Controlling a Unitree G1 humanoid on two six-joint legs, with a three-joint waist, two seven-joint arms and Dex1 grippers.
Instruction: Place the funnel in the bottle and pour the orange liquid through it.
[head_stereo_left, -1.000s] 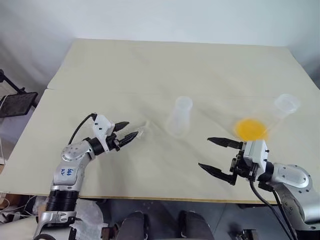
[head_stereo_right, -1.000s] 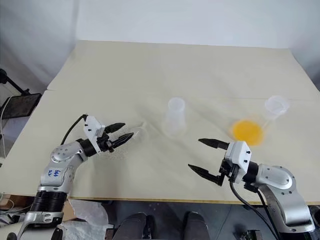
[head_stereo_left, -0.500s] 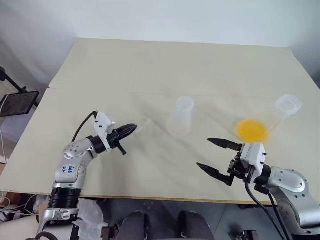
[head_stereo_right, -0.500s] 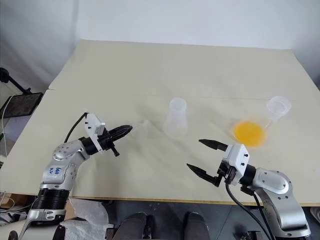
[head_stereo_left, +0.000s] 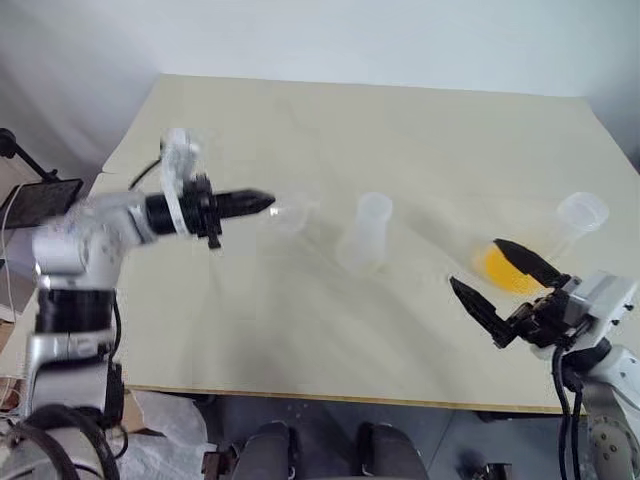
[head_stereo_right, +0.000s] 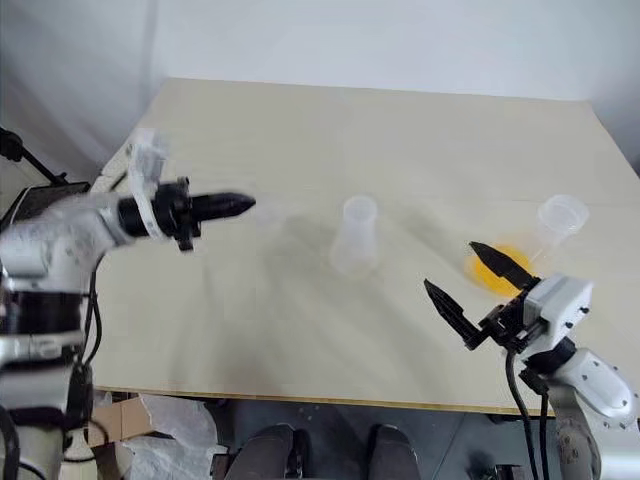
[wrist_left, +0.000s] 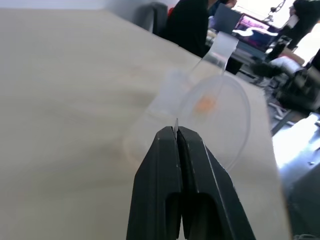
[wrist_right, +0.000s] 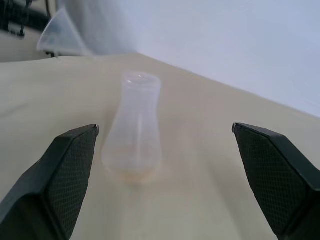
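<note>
My left gripper (head_stereo_left: 262, 203) is raised above the table's left side, pointing level toward the right, shut on the rim of the clear funnel (head_stereo_left: 291, 213). The funnel (wrist_left: 216, 116) hangs just past the shut fingertips. The empty bottle (head_stereo_left: 363, 233) stands upright mid-table, to the right of the funnel and apart from it. A second flask (head_stereo_left: 578, 213) stands at the right with the orange liquid (head_stereo_left: 492, 266) in its wide base. My right gripper (head_stereo_left: 475, 263) hovers open just in front of that flask, holding nothing. Between its spread fingers the bottle (wrist_right: 134, 150) shows.
The cream table (head_stereo_left: 300, 330) has a seam running across it and its front edge close to me. A black stand with a dark tablet (head_stereo_left: 38, 200) sits off the left edge. Open tabletop lies between the bottle and both grippers.
My left gripper closed on the funnel at the table surface, then lifted it up. My right gripper shifted to the right and stayed open. Both flasks kept their places.
</note>
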